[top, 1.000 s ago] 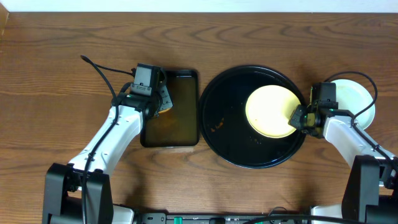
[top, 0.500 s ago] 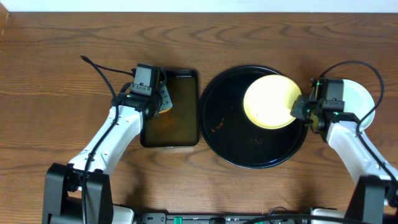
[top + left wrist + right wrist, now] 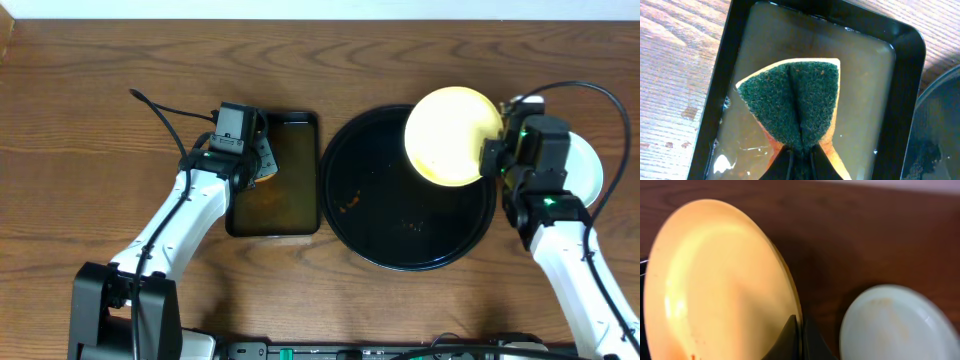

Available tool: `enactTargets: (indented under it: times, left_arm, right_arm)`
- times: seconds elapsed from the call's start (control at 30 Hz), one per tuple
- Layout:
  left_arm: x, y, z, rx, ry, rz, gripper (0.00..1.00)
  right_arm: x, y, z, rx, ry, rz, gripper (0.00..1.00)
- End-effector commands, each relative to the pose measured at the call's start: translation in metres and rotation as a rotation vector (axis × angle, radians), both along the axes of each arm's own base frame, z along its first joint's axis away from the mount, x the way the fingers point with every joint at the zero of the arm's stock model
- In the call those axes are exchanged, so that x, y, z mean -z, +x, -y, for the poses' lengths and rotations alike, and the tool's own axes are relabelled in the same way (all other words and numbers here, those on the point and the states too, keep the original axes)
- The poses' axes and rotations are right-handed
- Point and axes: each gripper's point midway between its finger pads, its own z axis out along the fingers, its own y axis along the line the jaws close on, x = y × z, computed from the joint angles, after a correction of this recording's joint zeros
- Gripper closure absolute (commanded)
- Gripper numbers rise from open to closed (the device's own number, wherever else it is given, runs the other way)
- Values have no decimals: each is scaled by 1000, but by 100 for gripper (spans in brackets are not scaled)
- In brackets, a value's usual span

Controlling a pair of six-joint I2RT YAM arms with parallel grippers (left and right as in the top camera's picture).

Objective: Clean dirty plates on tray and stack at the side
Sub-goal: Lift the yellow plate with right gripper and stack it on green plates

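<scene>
My right gripper [image 3: 492, 160] [image 3: 801, 330] is shut on the rim of the pale yellow plate [image 3: 452, 135] [image 3: 720, 285] and holds it lifted and tilted over the far right rim of the round black tray [image 3: 370, 215]. A few orange-red specks show on the plate's lower face. A pale mint-white plate [image 3: 587, 168] [image 3: 895, 325] lies on the table right of the tray, partly under the arm. My left gripper [image 3: 258, 165] [image 3: 800, 160] is shut on a green and yellow sponge [image 3: 795, 102] folded over the basin.
A rectangular black basin [image 3: 272, 175] [image 3: 900, 75] of brownish water sits left of the tray. Small orange-red crumbs [image 3: 347, 206] lie on the tray floor. A black cable [image 3: 165, 110] trails over the wood behind the left arm.
My right gripper has lifted the yellow plate off the tray floor and carried it up and toward the far right rim. The left arm and sponge have not moved.
</scene>
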Motion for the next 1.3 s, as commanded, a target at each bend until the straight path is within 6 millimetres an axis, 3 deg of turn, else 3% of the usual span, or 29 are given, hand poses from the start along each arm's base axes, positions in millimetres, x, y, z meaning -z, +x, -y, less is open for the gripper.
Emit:
enactTargets:
  times: [0.0, 0.13, 0.23, 0.37, 0.5, 0.63, 0.8, 0.9, 0.97, 1.1, 1.27]
  left_arm:
    - [-1, 1, -4, 7, 20, 8, 92]
    - [-1, 1, -3, 7, 19, 9, 92]
    - [-1, 2, -3, 7, 19, 11, 92]
    - [-1, 2, -3, 7, 18, 13, 91]
    - [-2, 3, -3, 7, 18, 16, 92]
    - [-1, 2, -3, 7, 18, 13, 92]
    - [-1, 2, -3, 7, 18, 13, 92]
    - [-1, 2, -3, 7, 18, 13, 92]
    - [-1, 2, -3, 7, 18, 13, 92]
    - [-2, 3, -3, 7, 18, 15, 92]
    - [-1, 2, -3, 7, 18, 13, 92]
  right_arm:
    - [-24, -1, -23, -82, -181, 62, 99]
    - [-33, -8, -36, -60, -352, 73, 99]
    - [-46, -12, -28, 31, -465, 96, 99]
    - [-43, -8, -45, -32, -384, 113, 99]
    - [-48, -12, -22, 119, -374, 126, 99]
    - [-39, -11, -35, 60, -293, 111, 99]
    - [-38, -16, -20, 134, -326, 94, 99]
    - [-35, -16, -22, 107, -346, 82, 99]
    - [-38, -19, -9, 180, -368, 83, 99]
    - [-27, -12, -19, 143, -197, 83, 99]
    - [-10, -25, 39, 406, -18, 40, 99]
